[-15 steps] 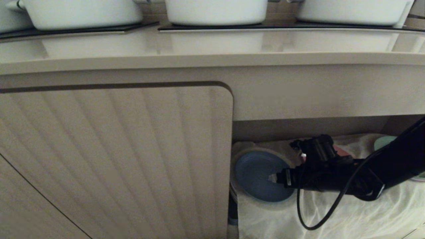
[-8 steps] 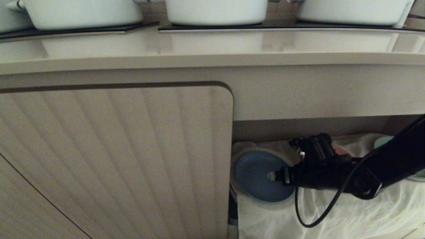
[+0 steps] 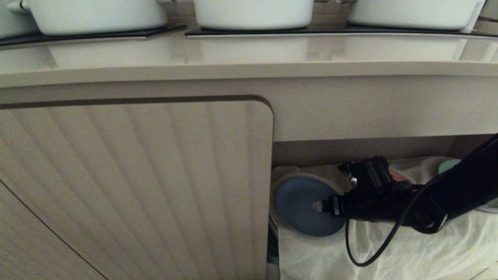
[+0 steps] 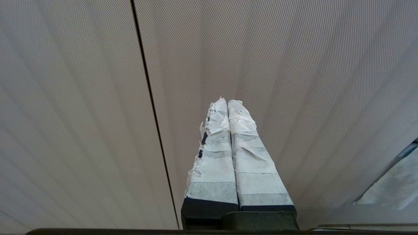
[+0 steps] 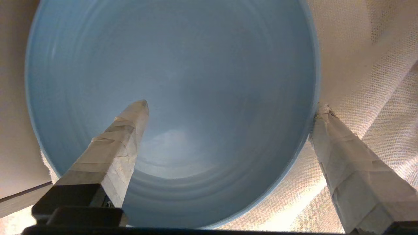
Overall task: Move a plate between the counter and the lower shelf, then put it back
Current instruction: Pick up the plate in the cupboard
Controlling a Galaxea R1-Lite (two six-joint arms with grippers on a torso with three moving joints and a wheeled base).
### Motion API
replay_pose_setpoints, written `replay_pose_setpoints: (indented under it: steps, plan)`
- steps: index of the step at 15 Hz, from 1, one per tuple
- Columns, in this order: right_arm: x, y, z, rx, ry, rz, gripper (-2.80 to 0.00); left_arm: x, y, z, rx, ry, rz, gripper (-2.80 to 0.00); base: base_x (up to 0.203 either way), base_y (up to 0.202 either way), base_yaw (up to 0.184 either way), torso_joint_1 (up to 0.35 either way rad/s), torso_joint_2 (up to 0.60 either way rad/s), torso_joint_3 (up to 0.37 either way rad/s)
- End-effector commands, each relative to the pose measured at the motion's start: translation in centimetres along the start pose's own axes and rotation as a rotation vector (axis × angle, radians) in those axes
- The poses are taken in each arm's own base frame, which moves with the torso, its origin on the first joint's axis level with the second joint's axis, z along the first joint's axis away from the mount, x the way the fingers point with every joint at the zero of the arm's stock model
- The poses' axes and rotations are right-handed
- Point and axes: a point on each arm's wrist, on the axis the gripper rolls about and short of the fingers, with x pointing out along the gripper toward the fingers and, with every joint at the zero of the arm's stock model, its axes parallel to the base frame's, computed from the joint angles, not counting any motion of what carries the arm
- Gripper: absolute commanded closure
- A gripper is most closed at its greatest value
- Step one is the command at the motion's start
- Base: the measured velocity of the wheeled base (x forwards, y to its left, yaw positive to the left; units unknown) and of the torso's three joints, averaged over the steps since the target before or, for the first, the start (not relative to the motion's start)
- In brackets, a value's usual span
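The plate (image 3: pixel 301 204) sits flat on the wrinkled white cloth (image 3: pixel 408 249) in the lower shelf (image 3: pixel 362 149), tucked at the left end just beside the cabinet door (image 3: pixel 136 186), w/ a pale larger rim showing under it in the head view; can't tell what that is. The right gripper (image 5: pixel 230 109) reaches in from the right, fingers spread wide and straddling the plate's near-right rim: one finger (image 5: pixel 124 137) over the blue inside, the other (image 5: pixel 343 153) outside, its tip right at the rim edge against the cloth. Nothing is held yet. Looks like the pre-grasp for lifting it to the bench (image 3: pixel 249 58), so the task is prob early or mid-cycle. Risks from here: outer finger may snag the loose cloth on closing and pinch fabric w/ the rim, so the cloth drags out w/ the plate. The rim is raised and smooth, so a shallow bite could let the plate slip or tip once lifted. The plate is close to the door edge and the shelf ceiling is low; a steep pull-out could knock it on either. A pink plate (image 3: pixel 395 175) and a green plate (image 3: pixel 447 165) sit behind the arm, and the dangling cable (image 3: pixel 369 252) may brush the cloth. White pots (image 3: pixel 253 13) crowd the back of the bench, so the landing spot is narrow. The left gripper (image 4: pixel 228 104) is parked facing a cabinet panel, fingers pressed together, empty.
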Motion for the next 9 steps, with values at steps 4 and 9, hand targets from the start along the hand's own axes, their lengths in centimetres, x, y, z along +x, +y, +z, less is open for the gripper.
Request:
replay_pose_setpoints:
  steps: [4, 9]
  plan:
    - [0.37, -0.07, -0.2, 0.002, 0.009, -0.003, -2.8, 0.0, 0.0, 0.0, 0.0, -0.001, 0.0, 0.0, 0.0, 0.0, 0.0, 0.0, 0.0, 0.0]
    - [0.7, -0.14, -0.36, 0.002, 0.018, -0.006, -2.8, 0.0, 0.0, 0.0, -0.001, -0.001, 0.0, 0.0, 0.0, 0.0, 0.0, 0.0, 0.0, 0.0]
